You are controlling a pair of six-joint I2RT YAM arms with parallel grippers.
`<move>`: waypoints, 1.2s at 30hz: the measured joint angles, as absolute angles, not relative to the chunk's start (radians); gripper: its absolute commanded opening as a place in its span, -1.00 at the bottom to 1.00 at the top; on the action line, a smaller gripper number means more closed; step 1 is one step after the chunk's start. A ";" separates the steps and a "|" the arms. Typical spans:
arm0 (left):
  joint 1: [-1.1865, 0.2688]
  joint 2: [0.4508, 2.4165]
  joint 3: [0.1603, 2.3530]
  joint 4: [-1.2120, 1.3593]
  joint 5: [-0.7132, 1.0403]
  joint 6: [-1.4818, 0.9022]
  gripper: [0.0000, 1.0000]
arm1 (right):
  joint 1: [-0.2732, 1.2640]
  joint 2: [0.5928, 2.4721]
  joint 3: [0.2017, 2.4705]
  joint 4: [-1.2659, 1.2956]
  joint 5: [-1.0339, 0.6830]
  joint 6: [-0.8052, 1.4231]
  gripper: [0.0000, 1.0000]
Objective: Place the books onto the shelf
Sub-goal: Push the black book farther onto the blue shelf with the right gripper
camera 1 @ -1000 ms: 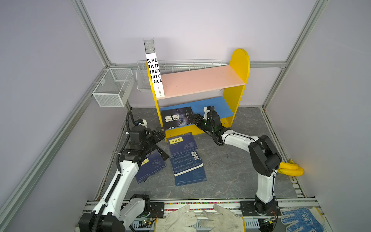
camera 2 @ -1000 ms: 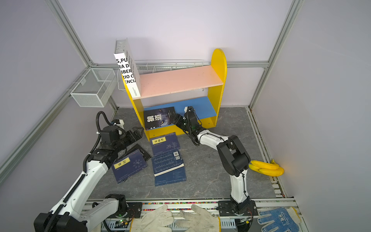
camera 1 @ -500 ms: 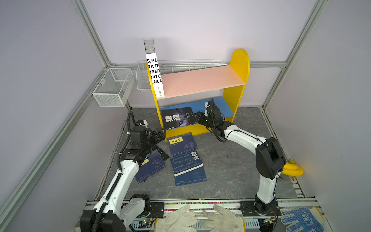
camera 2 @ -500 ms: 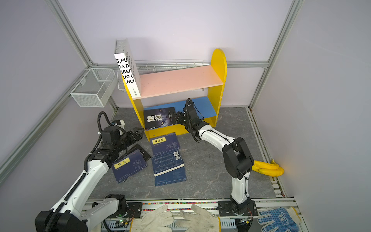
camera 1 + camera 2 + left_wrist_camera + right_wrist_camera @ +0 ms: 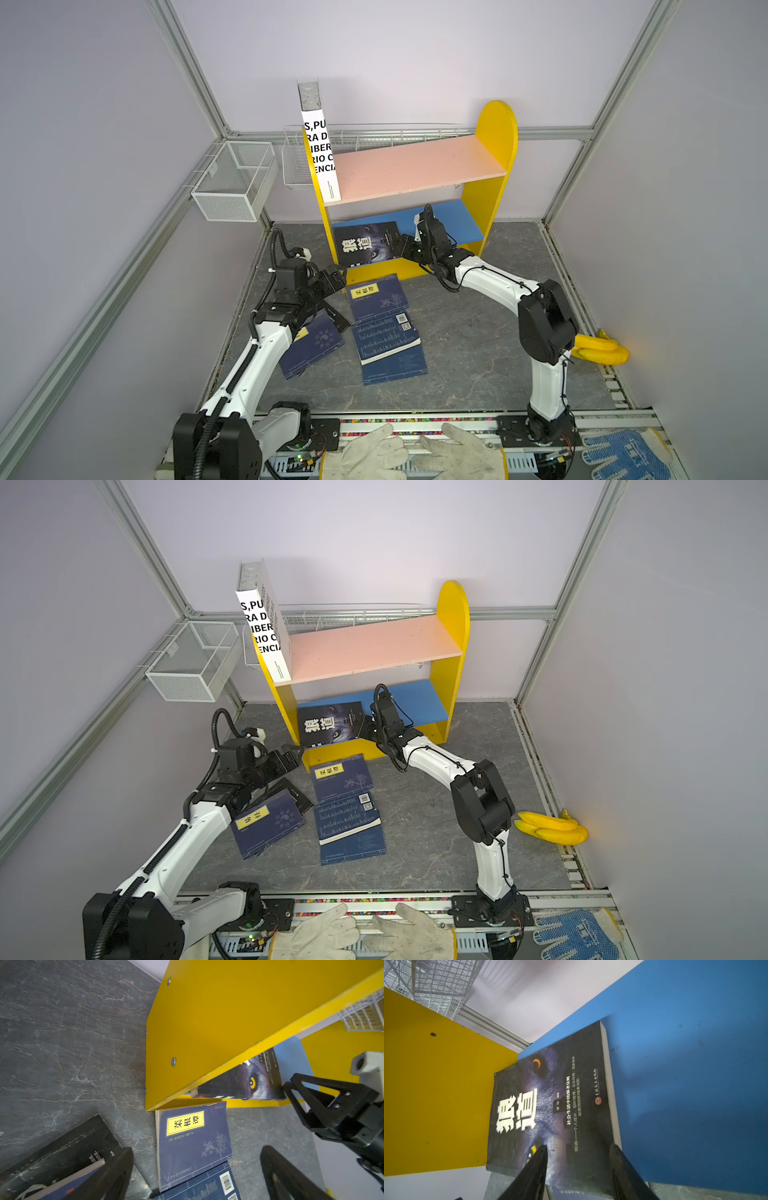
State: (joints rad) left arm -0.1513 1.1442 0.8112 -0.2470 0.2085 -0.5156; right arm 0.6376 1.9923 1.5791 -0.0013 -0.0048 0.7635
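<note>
The shelf [image 5: 415, 166] has a white book [image 5: 320, 153] standing upright at the left end of its pink board. A black wolf-cover book [image 5: 365, 247] lies flat on the blue lower board, overhanging the front. My right gripper [image 5: 401, 245] sits at that book's right front corner. Its jaws are apart over the cover [image 5: 577, 1146] and clamp nothing. My left gripper [image 5: 332, 278] hovers wide open [image 5: 197, 1169] above the floor. A navy book with a yellow label [image 5: 376, 297] lies just past it. Two more navy books [image 5: 388, 345] lie stacked nearer. Another navy book [image 5: 316, 349] and a black book [image 5: 62, 1157] lie under the left arm.
White wire baskets [image 5: 235, 183] hang on the left and back walls beside the shelf. Bananas [image 5: 598, 349] lie at the right floor edge behind my right arm. White work gloves [image 5: 415, 453] and a blue glove [image 5: 623, 457] rest on the front rail.
My right gripper's jaws have narrowed. Its wrist rose towards the blue board, then eased back to the black book's right corner. The left arm has shifted slightly.
</note>
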 measured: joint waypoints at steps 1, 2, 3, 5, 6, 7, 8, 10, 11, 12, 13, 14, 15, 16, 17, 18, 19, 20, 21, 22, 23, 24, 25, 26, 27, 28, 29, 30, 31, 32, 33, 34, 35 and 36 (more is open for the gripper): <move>-0.151 1.157 0.811 -0.244 0.207 -0.498 0.90 | 0.638 1.994 1.582 -0.003 -0.005 0.762 0.03; -0.151 1.172 0.811 -0.243 0.206 -0.478 0.89 | 0.638 1.996 1.587 -0.004 -0.006 0.760 0.03; -0.151 1.188 0.811 -0.242 0.205 -0.457 0.89 | 0.638 1.998 1.591 -0.007 -0.008 0.758 0.03; -0.151 1.214 0.811 -0.236 0.202 -0.424 0.89 | 0.638 2.000 1.595 -0.012 -0.010 0.756 0.03; -0.151 1.225 0.811 -0.227 0.201 -0.410 0.88 | 0.638 2.001 1.598 -0.016 -0.014 0.754 0.03; -0.151 1.235 0.811 -0.214 0.199 -0.401 0.86 | 0.638 2.002 1.603 -0.020 -0.017 0.753 0.03; -0.151 1.244 0.811 -0.202 0.199 -0.394 0.83 | 0.638 2.004 1.605 -0.024 -0.019 0.751 0.03; -0.151 1.266 0.811 -0.168 0.199 -0.385 0.77 | 0.638 2.010 1.613 -0.026 -0.024 0.748 0.02; -0.151 1.277 0.811 -0.155 0.199 -0.382 0.74 | 0.638 2.013 1.617 -0.026 -0.025 0.747 0.02; -0.151 1.291 0.811 -0.139 0.199 -0.381 0.70 | 0.638 2.015 1.620 -0.026 -0.028 0.746 0.02; -0.151 1.308 0.811 -0.125 0.200 -0.381 0.67 | 0.638 2.018 1.623 -0.027 -0.031 0.744 0.02; -0.151 1.324 0.812 -0.113 0.201 -0.380 0.65 | 0.638 2.020 1.627 -0.028 -0.033 0.743 0.02; -0.150 1.341 0.812 -0.104 0.203 -0.380 0.64 | 0.638 2.025 1.633 -0.029 -0.036 0.743 0.02; -0.150 1.358 0.812 -0.099 0.203 -0.380 0.63 | 0.638 2.030 1.639 -0.028 -0.039 0.742 0.02; -0.150 1.369 0.812 -0.096 0.204 -0.380 0.62 | 0.638 2.033 1.643 -0.029 -0.042 0.740 0.02; -0.150 1.383 0.812 -0.093 0.204 -0.381 0.61 | 0.638 2.037 1.649 -0.030 -0.044 0.739 0.02; -0.150 1.394 0.814 -0.091 0.204 -0.381 0.60 | 0.638 2.042 1.655 -0.031 -0.046 0.739 0.02; -0.150 1.401 0.815 -0.089 0.204 -0.381 0.58 | 0.638 2.046 1.660 -0.030 -0.047 0.738 0.02; -0.150 1.407 0.817 -0.086 0.205 -0.382 0.57 | 0.638 2.049 1.664 -0.030 -0.048 0.736 0.02; -0.150 1.410 0.818 -0.085 0.205 -0.384 0.55 | 0.638 2.053 1.669 -0.033 -0.051 0.735 0.02; -0.150 1.410 0.819 -0.083 0.204 -0.384 0.54 | 0.638 2.056 1.673 -0.033 -0.051 0.733 0.02; -0.150 1.410 0.820 -0.078 0.204 -0.387 0.53 | 0.638 2.061 1.679 -0.033 -0.054 0.732 0.02; -0.150 1.410 0.820 -0.073 0.204 -0.388 0.53 | 0.638 2.064 1.685 -0.033 -0.054 0.732 0.02; -0.150 1.410 0.820 -0.067 0.204 -0.389 0.53 | 0.638 2.067 1.689 -0.034 -0.054 0.732 0.02; -0.150 1.410 0.820 -0.061 0.203 -0.390 0.52 | 0.638 2.069 1.691 -0.034 -0.054 0.732 0.02; -0.150 1.410 0.820 -0.057 0.203 -0.392 0.51 | 0.638 2.071 1.694 -0.034 -0.054 0.731 0.02; -0.150 1.410 0.820 -0.052 0.202 -0.394 0.47 | 0.638 2.073 1.697 -0.036 -0.054 0.730 0.02; -0.150 1.410 0.820 -0.048 0.200 -0.399 0.41 | 0.638 2.075 1.700 -0.039 -0.054 0.728 0.02; -0.150 1.410 0.820 -0.046 0.199 -0.400 0.37 | 0.638 2.075 1.702 -0.041 -0.054 0.725 0.02; -0.150 1.410 0.820 -0.042 0.195 -0.406 0.35 | 0.637 2.075 1.703 -0.041 -0.054 0.723 0.02; -0.150 1.410 0.820 -0.039 0.191 -0.408 0.35 | 0.637 2.075 1.704 -0.044 -0.054 0.720 0.02; -0.150 1.410 0.820 -0.038 0.188 -0.410 0.33 | 0.636 2.075 1.706 -0.047 -0.054 0.717 0.02; -0.150 1.411 0.820 -0.036 0.184 -0.411 0.32 | 0.636 2.076 1.709 -0.051 -0.055 0.713 0.02; -0.150 1.412 0.820 -0.034 0.182 -0.411 0.30 | 0.636 2.077 1.714 -0.057 -0.059 0.710 0.02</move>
State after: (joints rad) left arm -0.1505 1.4124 0.8204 -0.0341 0.1818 -0.4110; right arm 0.6365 2.0766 1.7138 -0.0566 -0.0586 0.7097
